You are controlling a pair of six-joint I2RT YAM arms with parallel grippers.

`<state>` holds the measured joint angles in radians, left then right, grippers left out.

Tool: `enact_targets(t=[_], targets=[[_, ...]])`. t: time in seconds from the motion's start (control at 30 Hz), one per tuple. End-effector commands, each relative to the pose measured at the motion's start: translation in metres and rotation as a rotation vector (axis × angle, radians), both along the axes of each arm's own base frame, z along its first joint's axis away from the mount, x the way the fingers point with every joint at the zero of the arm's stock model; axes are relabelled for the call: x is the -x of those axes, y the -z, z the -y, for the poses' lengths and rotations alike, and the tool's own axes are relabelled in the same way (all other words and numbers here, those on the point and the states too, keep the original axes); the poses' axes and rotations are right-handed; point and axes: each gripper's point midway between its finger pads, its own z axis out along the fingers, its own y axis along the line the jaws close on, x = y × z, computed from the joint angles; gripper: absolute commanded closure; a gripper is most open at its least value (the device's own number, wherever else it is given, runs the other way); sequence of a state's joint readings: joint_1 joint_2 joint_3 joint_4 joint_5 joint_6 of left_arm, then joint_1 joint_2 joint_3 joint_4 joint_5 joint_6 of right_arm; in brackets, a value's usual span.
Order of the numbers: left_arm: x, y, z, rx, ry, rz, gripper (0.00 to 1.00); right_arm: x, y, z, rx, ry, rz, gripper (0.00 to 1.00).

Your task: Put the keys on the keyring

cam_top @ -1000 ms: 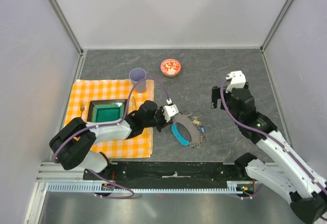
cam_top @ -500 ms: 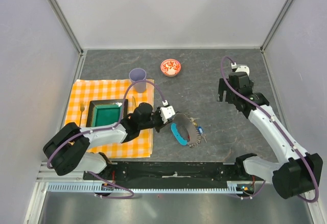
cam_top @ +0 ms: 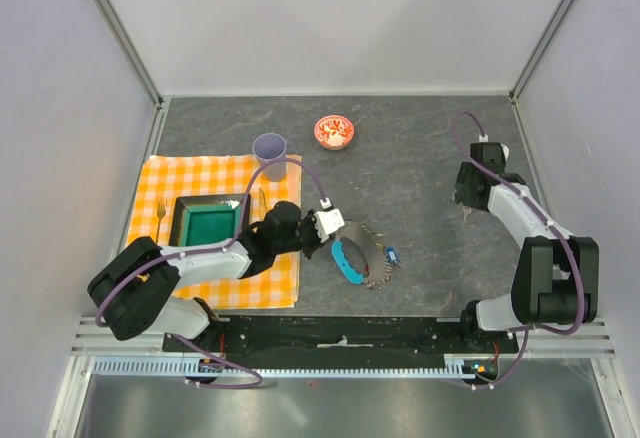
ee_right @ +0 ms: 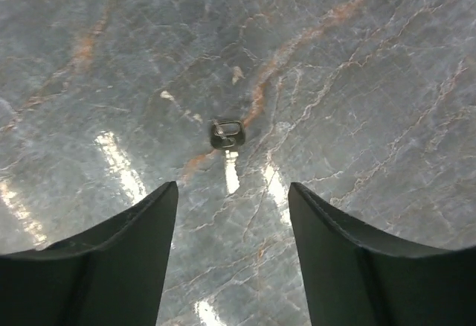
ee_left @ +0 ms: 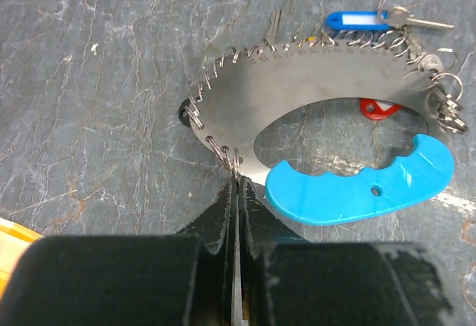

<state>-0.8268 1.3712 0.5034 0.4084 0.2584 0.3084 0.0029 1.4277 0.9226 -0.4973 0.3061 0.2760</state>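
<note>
Left hand [ee_left: 236, 190] tight on keyring [ee_left: 297, 88] near edge, keys [ee_left: 358, 20] beyond.

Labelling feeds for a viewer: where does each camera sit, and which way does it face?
Top external: above, behind the bases, looking down at the table; both arms show.
Left wrist: on the left arm, aimed at the keyring; left gripper shut on it.
Right wrist: faces table surface; open right gripper shows.
Shared: top and left wrist show the keyring.

One keyring [ee_left: 312, 77], one cup [cam_top: 270, 150], one red bowl [cam_top: 334, 132], one green tray [cam_top: 211, 221], one fork [cam_top: 160, 218], one cloth [cam_top: 200, 173].
</note>
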Motion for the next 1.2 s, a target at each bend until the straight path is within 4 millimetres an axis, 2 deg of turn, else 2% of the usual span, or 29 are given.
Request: enact_targets(t=[0.0, 0.03, 0.1, 0.13, 0.3, 0.4, 0.6, 1.17], targets=[[-0.018, -0.02, 0.008, 0.008, -0.01, 0.09, 0.98, -0.018, 0.001, 0.011, -0.103, 0.012, 0.151, 0.34], [-0.018, -0.021, 0.009, 0.008, -0.009, 0.093, 0.98, -0.019, 0.004, 0.009, -0.131, -0.005, 0.186, 0.39], [-0.018, -0.024, 0.008, 0.014, -0.011, 0.099, 0.98, -0.018, 0.0, 0.021, -0.112, 0.003, 0.225, 0.45], [-0.019, -0.025, 0.007, 0.015, -0.017, 0.103, 0.98, -0.014, 0.005, 0.021, -0.122, -0.008, 0.22, 0.48], [-0.018, -0.03, 0.006, 0.023, -0.021, 0.113, 0.98, -0.017, 0.01, 0.013, -0.134, -0.107, 0.256, 0.51], [-0.018, -0.034, 0.004, 0.03, -0.029, 0.122, 0.98, -0.02, 0.01, 0.012, -0.132, -0.144, 0.279, 0.57], [-0.018, -0.037, 0.003, 0.035, -0.027, 0.129, 0.98, -0.021, 0.024, 0.007, -0.164, -0.182, 0.261, 0.66], [-0.019, -0.037, 0.003, 0.031, -0.03, 0.124, 0.98, -0.023, 0.046, 0.01, -0.176, -0.181, 0.211, 0.68]])
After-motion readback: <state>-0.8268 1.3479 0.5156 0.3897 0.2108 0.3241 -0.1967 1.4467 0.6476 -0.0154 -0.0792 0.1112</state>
